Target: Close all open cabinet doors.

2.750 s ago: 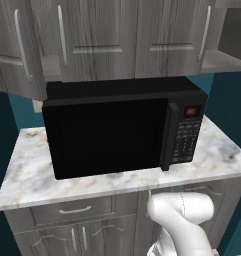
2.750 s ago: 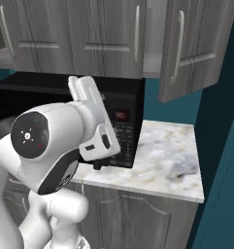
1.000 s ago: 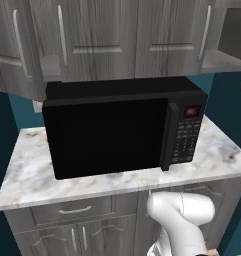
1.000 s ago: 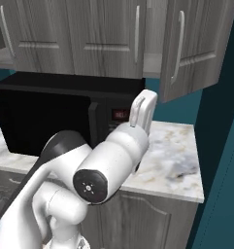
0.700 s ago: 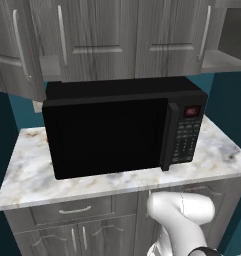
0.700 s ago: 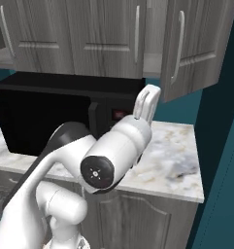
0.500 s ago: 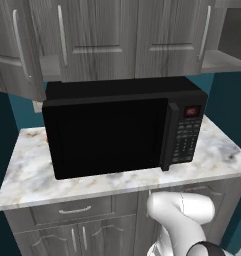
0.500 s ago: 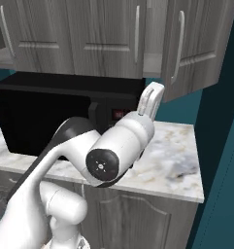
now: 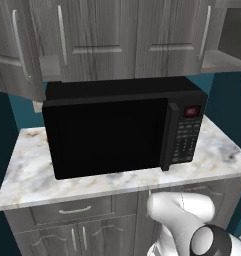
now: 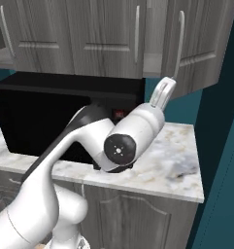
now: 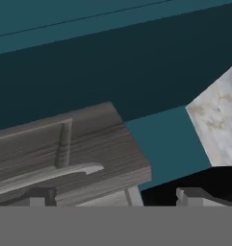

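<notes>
Grey wood-grain cabinet doors hang over the black microwave [image 9: 112, 132]. The far-left door [image 9: 17, 55] stands swung out toward me. In the right base view the right-hand door [image 10: 198, 48] is also ajar, angled out from the row, its silver bar handle [image 10: 179, 44] upright. My gripper [image 10: 162, 95] points upward just below and left of that door's lower corner, not touching it. In the hand view the door's lower corner [image 11: 88, 144] and its handle [image 11: 50, 175] lie close ahead, and my gripper [image 11: 112, 197] stands open with nothing between the fingertips.
The two middle doors [image 9: 102, 40] sit flush. A marble counter [image 10: 172, 165] carries the microwave, with grey drawers [image 9: 72, 210] beneath. A teal wall [image 10: 220, 160] bounds the right side. My white arm [image 10: 84, 151] reaches across the counter's front.
The arm has swung and lifted the hand up and to the right, closer to the right-hand door's lower corner. The jaws stay open and the doors have not moved.
</notes>
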Available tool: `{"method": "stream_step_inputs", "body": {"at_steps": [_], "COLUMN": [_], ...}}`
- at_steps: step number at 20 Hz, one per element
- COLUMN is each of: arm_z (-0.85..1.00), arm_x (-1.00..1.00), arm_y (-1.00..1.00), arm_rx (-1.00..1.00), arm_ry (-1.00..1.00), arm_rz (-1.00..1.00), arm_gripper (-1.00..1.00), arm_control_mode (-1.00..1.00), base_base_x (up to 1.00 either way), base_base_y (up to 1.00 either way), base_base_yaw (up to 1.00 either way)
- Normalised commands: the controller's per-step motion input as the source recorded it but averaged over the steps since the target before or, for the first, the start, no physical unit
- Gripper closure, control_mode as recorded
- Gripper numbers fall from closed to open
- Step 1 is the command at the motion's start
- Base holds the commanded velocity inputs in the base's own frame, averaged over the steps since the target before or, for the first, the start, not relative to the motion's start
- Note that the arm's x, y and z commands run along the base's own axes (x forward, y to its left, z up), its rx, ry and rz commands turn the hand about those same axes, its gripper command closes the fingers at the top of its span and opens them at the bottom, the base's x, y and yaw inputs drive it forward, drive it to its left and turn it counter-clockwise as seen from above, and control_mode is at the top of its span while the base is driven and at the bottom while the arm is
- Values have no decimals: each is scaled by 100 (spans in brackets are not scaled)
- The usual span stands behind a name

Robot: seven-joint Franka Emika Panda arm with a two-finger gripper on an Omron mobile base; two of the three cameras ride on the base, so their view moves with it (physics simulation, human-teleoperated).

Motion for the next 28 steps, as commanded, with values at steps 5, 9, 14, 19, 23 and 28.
{"method": "stream_step_inputs", "body": {"at_steps": [5,9,14,19,23,28], "arm_z": [0,0,0,0,0,0], "arm_x": [42,26,34,49,49,45], "arm_y": [-14,-29,-27,-21,-25,-22], "arm_rx": [7,5,5,5,5,4], "arm_ry": [0,0,0,0,0,0], "arm_rz": [6,6,6,7,7,7], "arm_gripper": [-100,-100,-100,-100,-100,-100], "arm_control_mode": [-100,-100,-100,-100,-100,-100], "base_base_x": [0,0,0,0,0,0], "base_base_y": [0,0,0,0,0,0], "base_base_yaw": [0,0,0,0,0,0]}}
